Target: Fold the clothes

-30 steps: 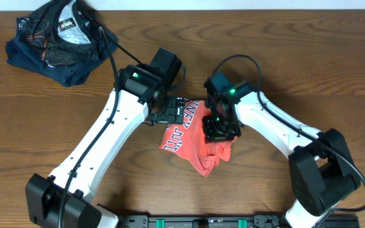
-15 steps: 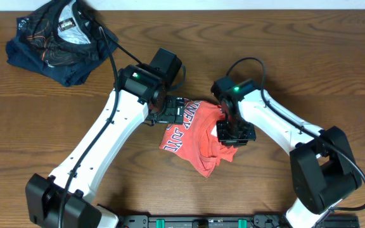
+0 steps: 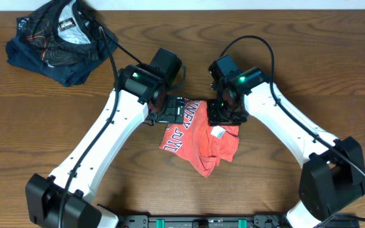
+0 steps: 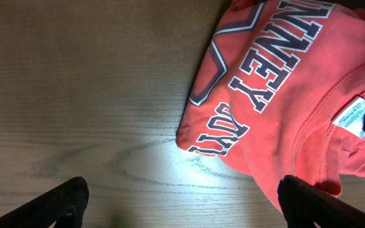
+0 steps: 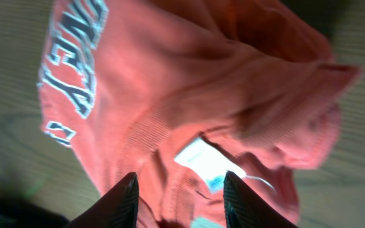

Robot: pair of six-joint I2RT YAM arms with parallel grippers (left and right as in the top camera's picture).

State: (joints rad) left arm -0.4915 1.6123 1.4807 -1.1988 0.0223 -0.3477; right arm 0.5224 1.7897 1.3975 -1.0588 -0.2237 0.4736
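Now left tool (image 4: 185, 193) wide apart, right tool (image 5: 179, 190) apart over neck tag (image 5: 201, 158); we shd pinch T-shirt (image 3: 195, 142) collar, one layer only, 12 o'clock side.

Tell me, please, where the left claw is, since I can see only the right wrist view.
Observer: The left claw hangs wide open, holding nothing, above the lettered edge of the T-shirt.
Operator: Thank you; does anything else lie nearby?
Observer: A dark garment lies bunched at the far edge of the table on the left arm's side, well apart from the T-shirt.
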